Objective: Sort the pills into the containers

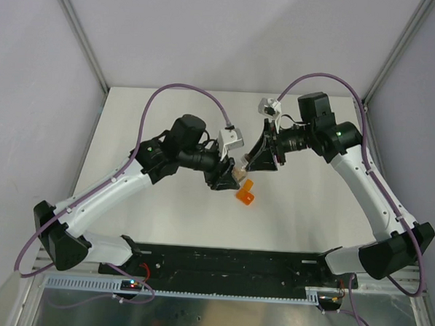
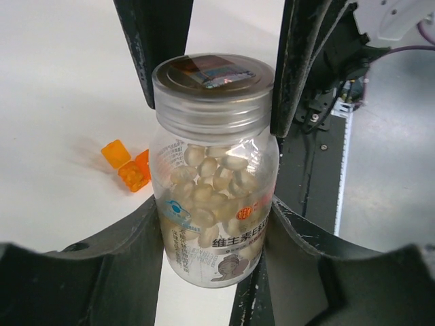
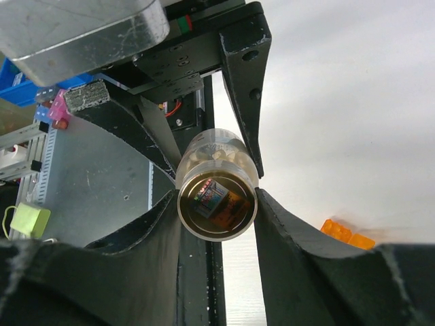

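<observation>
Item 1. Orange container (image 1: 245, 192): a small translucent orange box of joined cells. It lies on the white surface (image 1: 163, 226), nearest of the listed things to my bases. It sits just beside the bottle, on its near right, with neither hand touching it. I cannot tell whether its cells are open.

Item 2. Left hand (image 1: 228, 177): closed on the bottle (image 2: 214, 170). My 2 fingers press the body from opposite sides, low on the printed label. The arm reaches in from the near left.

Item 3. Bottle, 1 only: clear plastic with a printed label. It is held at the middle of the surface between my 2 hands, base in the left hand and cap end turned toward the right hand.

Item 4. Pills (image 2: 204, 183): pale tan pellets, all heaped inside the bottle behind the clear wall. Count not legible.

Item 5. Cap (image 2: 213, 88): ribbed and round, with a sticker on its top face, seated on the bottle neck.

Item 6. Right hand (image 3: 217, 204): closed on the cap, 1 finger on each side of its rim. The arm comes in from the near right and meets the left hand head-on.
</observation>
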